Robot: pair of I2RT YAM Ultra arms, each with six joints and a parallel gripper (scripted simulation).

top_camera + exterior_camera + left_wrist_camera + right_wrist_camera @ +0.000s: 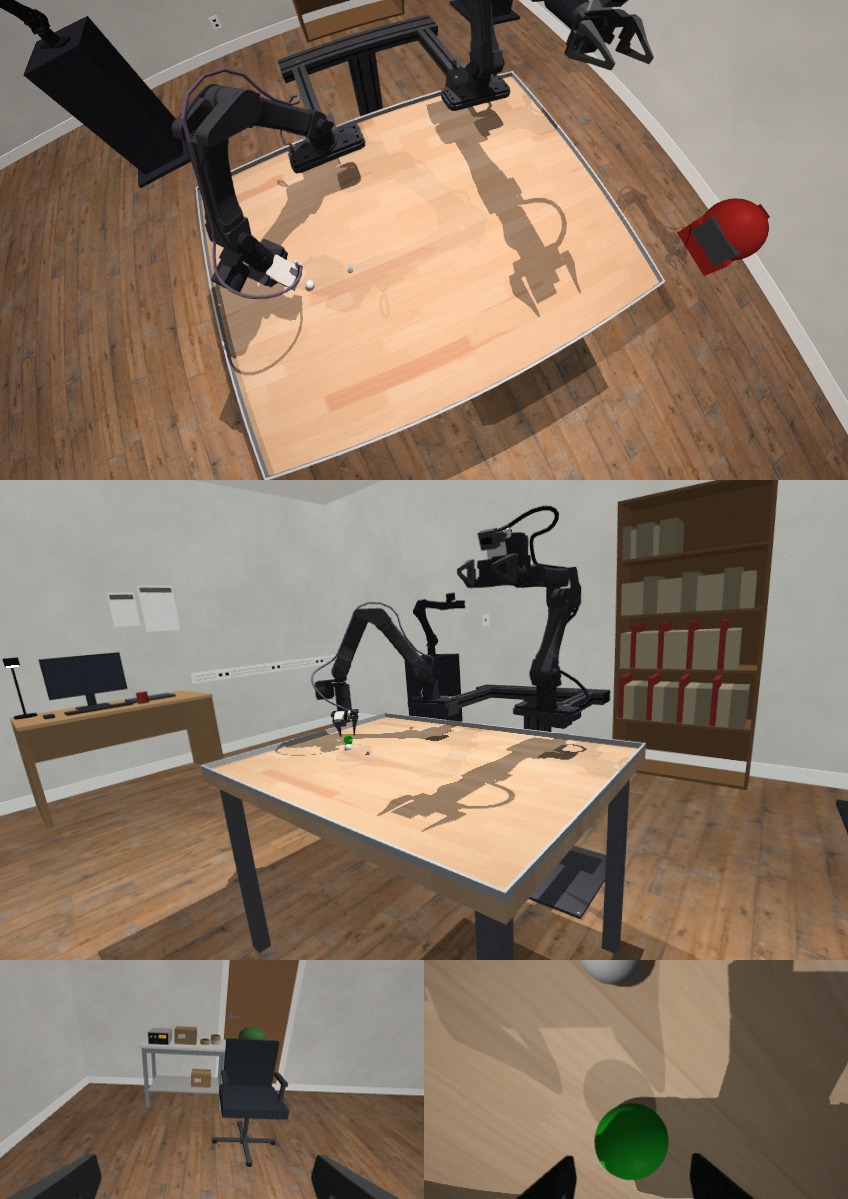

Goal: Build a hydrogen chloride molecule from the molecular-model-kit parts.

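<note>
Black R gripper (296,276) (347,735) (633,1157) is pointed down, fingers partly spread, nr shaded, round green ball (348,739) (631,1141).

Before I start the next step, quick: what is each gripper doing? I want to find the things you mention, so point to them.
Left gripper (480,573) (206,1174): open, holding nothing.
Right gripper (345,734) (633,1157): partly open over the green ball (348,739) (631,1141), not gripping it.

Below me I see a plain green ball (348,739) (631,1141), a white ball (309,284) (348,747) (611,969) and pale, streaked wood (416,297) (416,842) (479,1124).
</note>
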